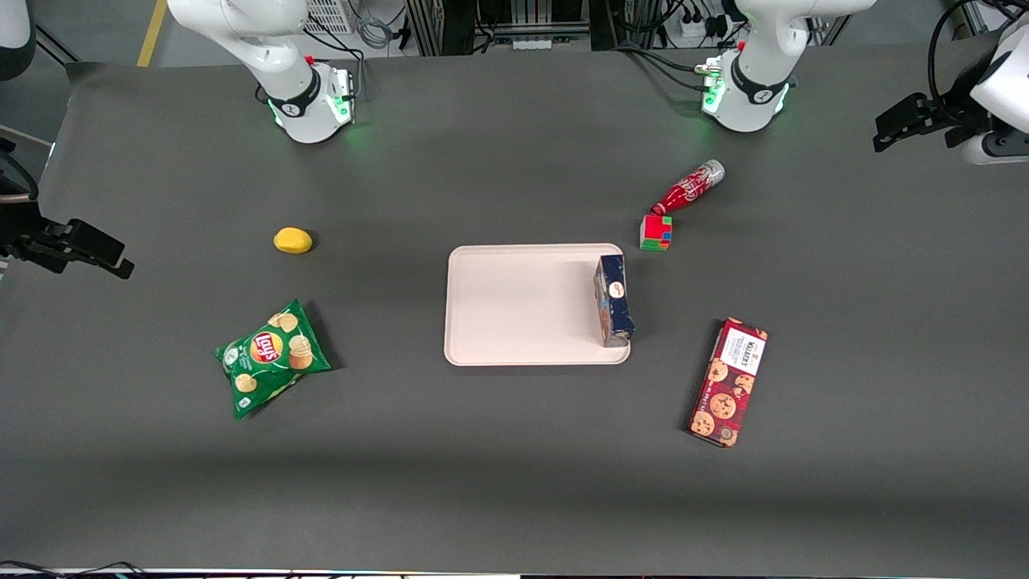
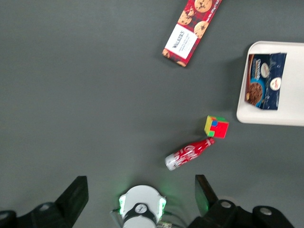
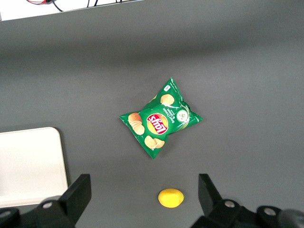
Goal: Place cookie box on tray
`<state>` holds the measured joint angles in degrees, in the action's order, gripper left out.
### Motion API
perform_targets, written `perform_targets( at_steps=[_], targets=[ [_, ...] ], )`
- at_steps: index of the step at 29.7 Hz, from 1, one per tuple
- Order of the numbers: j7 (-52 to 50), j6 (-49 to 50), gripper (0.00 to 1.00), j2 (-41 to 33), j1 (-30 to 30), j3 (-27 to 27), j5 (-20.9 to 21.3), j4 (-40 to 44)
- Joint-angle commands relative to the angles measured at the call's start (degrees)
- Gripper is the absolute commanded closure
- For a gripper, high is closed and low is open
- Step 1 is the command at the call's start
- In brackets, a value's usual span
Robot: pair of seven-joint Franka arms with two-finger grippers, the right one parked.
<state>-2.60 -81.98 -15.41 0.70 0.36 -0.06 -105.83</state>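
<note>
The dark navy cookie box [image 1: 614, 300] rests inside the pale pinkish-beige tray [image 1: 522, 305], along the tray's rim at the working arm's end. The left wrist view shows the cookie box [image 2: 265, 80] lying on a corner of the tray [image 2: 285, 116]. My left gripper [image 1: 896, 125] hangs high at the working arm's end of the table, well away from the tray. In its own view the gripper [image 2: 140, 183] is open, with only the arm's base and bare table between its fingers.
A long red cookie box [image 1: 727, 382] lies nearer the front camera than the tray. A red bottle [image 1: 689, 186] and a coloured cube [image 1: 656, 232] lie near the working arm's base. A green chips bag [image 1: 271, 356] and a yellow fruit [image 1: 293, 240] lie toward the parked arm's end.
</note>
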Motion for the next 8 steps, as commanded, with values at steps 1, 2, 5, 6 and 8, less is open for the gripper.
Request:
perform_targets(
  at_steps=[1,2,5,6,8],
  targets=[
    [0.8,-0.9,0.0,-2.0,0.5,0.0,0.8,-1.4],
    [0.8,-0.9,0.0,-2.0,0.5,0.1,0.9,-1.4],
    [0.8,-1.0,0.0,-2.0,0.5,0.1,1.0,-1.4],
    [0.8,-1.0,0.0,-2.0,0.5,0.1,1.1,-1.4],
    [0.8,-0.9,0.0,-2.0,0.5,0.1,1.2,-1.4]
  ],
)
